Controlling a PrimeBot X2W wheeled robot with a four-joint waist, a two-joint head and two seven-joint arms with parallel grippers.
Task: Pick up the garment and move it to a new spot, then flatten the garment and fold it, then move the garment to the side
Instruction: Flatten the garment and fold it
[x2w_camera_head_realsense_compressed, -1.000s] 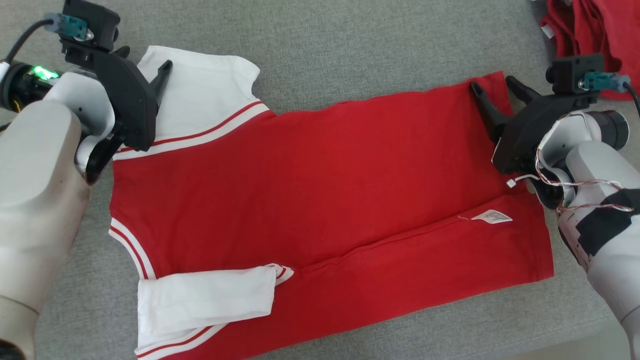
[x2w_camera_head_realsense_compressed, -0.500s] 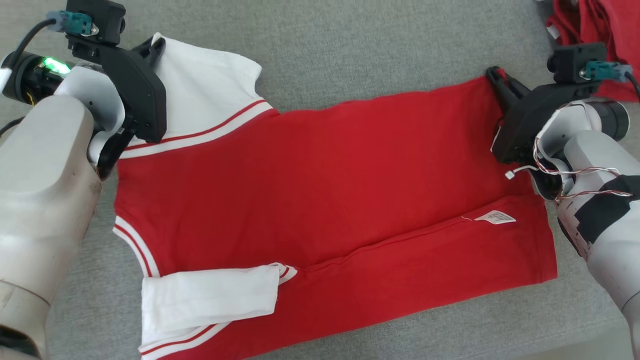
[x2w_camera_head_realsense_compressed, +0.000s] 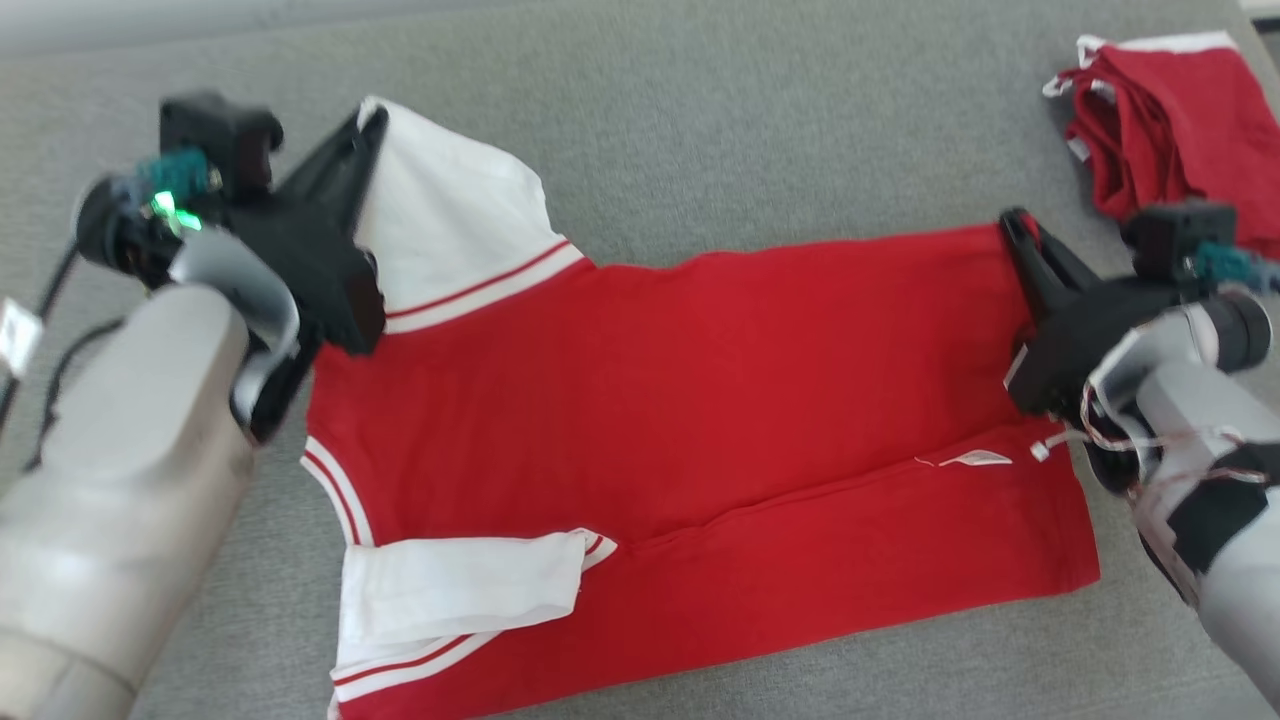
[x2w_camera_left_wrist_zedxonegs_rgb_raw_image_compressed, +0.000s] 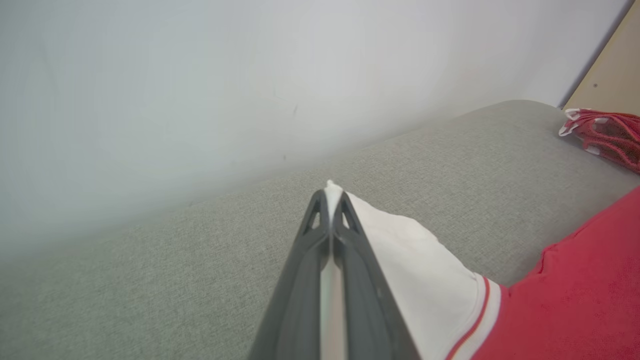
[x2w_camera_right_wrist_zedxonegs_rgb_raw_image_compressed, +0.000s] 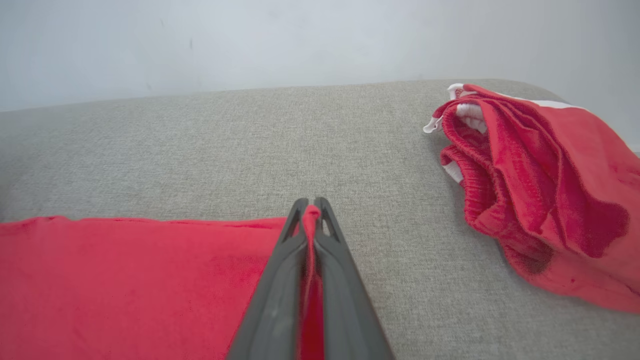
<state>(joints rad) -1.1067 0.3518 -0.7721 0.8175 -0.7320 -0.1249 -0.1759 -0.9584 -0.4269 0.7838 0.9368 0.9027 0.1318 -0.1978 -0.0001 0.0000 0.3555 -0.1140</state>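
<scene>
The garment (x2w_camera_head_realsense_compressed: 680, 400) is a red shirt with white, red-striped sleeves, spread across the grey cushion with its near edge folded over. My left gripper (x2w_camera_head_realsense_compressed: 372, 112) is shut on the tip of the far white sleeve (x2w_camera_head_realsense_compressed: 450, 220), which it lifts off the cushion; white cloth shows pinched between its fingers (x2w_camera_left_wrist_zedxonegs_rgb_raw_image_compressed: 320, 235). At the far right corner of the red hem my right gripper (x2w_camera_head_realsense_compressed: 1015, 222) is shut on the fabric, and red cloth (x2w_camera_right_wrist_zedxonegs_rgb_raw_image_compressed: 310, 220) sits between its fingers (x2w_camera_right_wrist_zedxonegs_rgb_raw_image_compressed: 330, 235). The other white sleeve (x2w_camera_head_realsense_compressed: 450, 590) lies folded at the near left.
A pile of other red garments (x2w_camera_head_realsense_compressed: 1160, 130) lies at the far right of the cushion (x2w_camera_head_realsense_compressed: 700, 120), also seen in the right wrist view as a crumpled red heap (x2w_camera_right_wrist_zedxonegs_rgb_raw_image_compressed: 540, 190). A pale wall (x2w_camera_left_wrist_zedxonegs_rgb_raw_image_compressed: 200, 100) rises behind the cushion's far edge.
Both grippers went from open to shut on the garment, the left on the white sleeve tip, the right on the hem corner. The sleeve tip has lifted. The head camera has shifted.
</scene>
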